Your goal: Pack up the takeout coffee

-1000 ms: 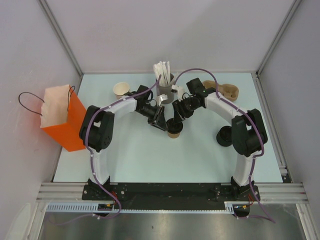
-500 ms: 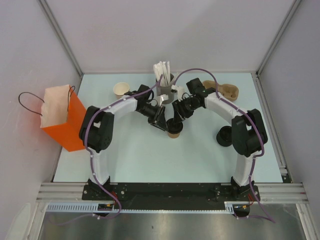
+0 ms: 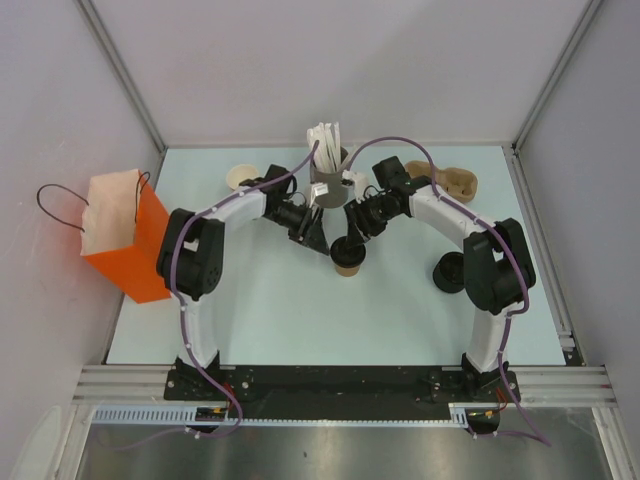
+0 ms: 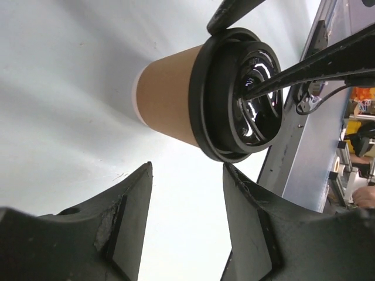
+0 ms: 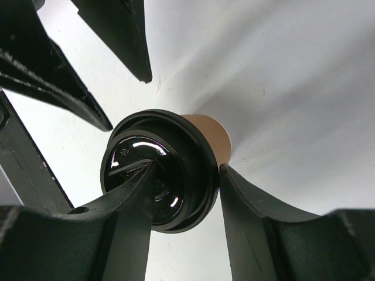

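The takeout coffee cup (image 3: 347,264) stands upright mid-table, tan-brown with a black lid (image 5: 158,175) on top. It also shows in the left wrist view (image 4: 167,96), with a pale band at its base. My right gripper (image 3: 352,244) is over the cup. In the right wrist view (image 5: 186,170) one finger lies across the lid's top and the other presses the lid's outer edge. My left gripper (image 3: 316,234) is open and empty just left of the cup, and in its own view (image 4: 186,170) the jaws stand apart, clear of the cup.
An orange paper bag (image 3: 125,235) stands at the table's left edge. A grey holder of white sticks (image 3: 328,170) is behind the grippers. A pale open cup (image 3: 238,177) is back left. A brown cup carrier lies back right. Black lids (image 3: 448,272) sit by the right arm.
My left gripper has drawn back from the cup toward the far left. The right gripper and the cup have stayed in place.
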Motion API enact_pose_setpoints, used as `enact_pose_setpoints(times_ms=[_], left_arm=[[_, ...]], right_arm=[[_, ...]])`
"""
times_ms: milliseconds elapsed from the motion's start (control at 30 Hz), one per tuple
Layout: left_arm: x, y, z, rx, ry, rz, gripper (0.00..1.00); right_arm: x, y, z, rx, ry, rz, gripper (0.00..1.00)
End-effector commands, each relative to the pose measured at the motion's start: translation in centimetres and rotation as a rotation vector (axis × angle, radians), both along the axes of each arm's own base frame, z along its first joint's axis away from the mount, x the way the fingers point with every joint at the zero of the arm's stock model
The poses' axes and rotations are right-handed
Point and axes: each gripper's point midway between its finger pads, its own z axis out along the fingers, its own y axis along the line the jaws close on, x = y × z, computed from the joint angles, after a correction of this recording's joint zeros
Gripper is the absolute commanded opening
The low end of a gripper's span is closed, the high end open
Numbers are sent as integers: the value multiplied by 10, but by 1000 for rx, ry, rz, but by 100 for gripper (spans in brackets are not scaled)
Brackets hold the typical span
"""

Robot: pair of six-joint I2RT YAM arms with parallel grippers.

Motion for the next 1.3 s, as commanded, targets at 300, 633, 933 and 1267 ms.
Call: enact_pose_setpoints(times_ms=[300, 633, 933, 1267], left_arm=[[9, -2, 49, 15, -434, 85, 58], [26, 3, 84, 68, -722, 166, 69], [9, -11, 57, -18, -531, 98, 69], [7, -1, 69, 118, -838, 151, 68]], right_arm=[[-3, -37, -66, -235, 27, -30, 50], [-3, -37, -65, -221, 33, -30, 50], [-6, -40, -63, -193, 62, -36, 50], [-4, -40, -65, -189, 68, -43, 50]])
